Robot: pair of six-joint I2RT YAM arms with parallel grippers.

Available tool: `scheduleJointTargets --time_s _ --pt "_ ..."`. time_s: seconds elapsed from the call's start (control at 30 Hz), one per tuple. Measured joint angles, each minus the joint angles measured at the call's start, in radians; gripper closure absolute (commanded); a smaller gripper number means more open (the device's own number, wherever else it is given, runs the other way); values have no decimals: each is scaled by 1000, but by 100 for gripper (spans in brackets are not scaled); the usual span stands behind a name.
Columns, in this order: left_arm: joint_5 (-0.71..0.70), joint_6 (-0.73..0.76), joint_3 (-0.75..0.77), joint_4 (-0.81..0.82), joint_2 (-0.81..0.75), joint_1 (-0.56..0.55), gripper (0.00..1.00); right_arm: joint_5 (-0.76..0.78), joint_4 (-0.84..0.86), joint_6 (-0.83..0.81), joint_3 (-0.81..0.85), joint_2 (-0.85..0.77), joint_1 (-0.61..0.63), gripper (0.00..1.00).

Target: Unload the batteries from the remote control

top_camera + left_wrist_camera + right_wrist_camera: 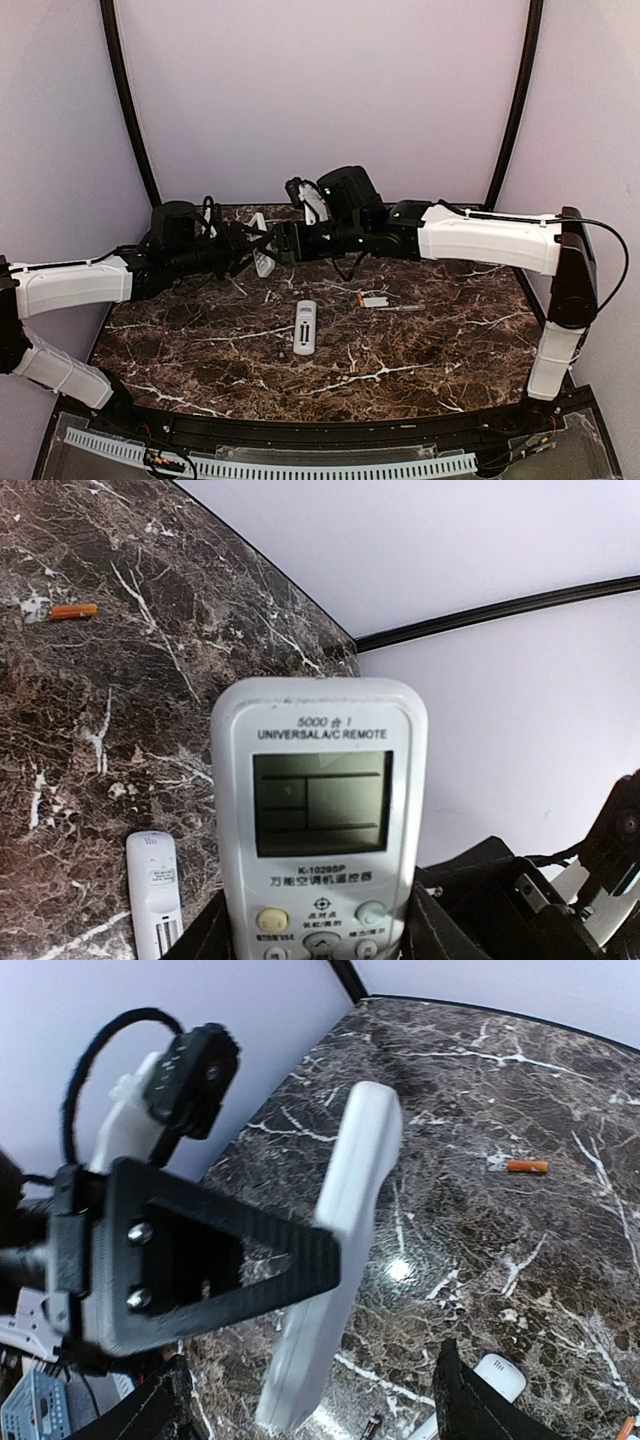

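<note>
Holding a white plastic air-conditioner remote control (320, 810) with a grey screen clear of the table, the left gripper (318, 925) was clamped on its lower sides.
The right gripper (305, 1380) gaped wide near the remote's lower end, gripping nothing. One small orange cylindrical battery (73, 611) lay flat on the glossy, white-veined dark marble table (200, 360), well apart from both grippers. A smaller white plastic unit (305, 327) lay nearer the arms.
</note>
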Motion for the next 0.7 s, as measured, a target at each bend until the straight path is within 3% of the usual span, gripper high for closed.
scheduleJointTargets --time_s 0.17,0.23,0.33,0.47,0.53,0.6,0.67,0.7 --pt "-21 -49 0 54 0 -13 94 115 -89 -18 109 92 20 35" --pt "-29 -59 0 61 1 -17 94 141 -115 -19 138 120 30 49" --pt "-37 -72 0 70 11 -18 94 163 -132 -23 171 148 44 79" --pt "-45 -77 0 85 27 -19 86 208 -161 7 188 156 56 99" --pt "-47 -77 4 89 32 -19 73 208 -168 3 193 157 53 100" --pt "-44 -71 12 84 39 -21 47 226 -179 5 195 157 53 100" --pt "-43 -54 29 56 45 -21 31 241 -190 15 198 157 53 100" --pt "-43 -40 45 32 48 -21 27 253 -194 12 198 157 51 100"
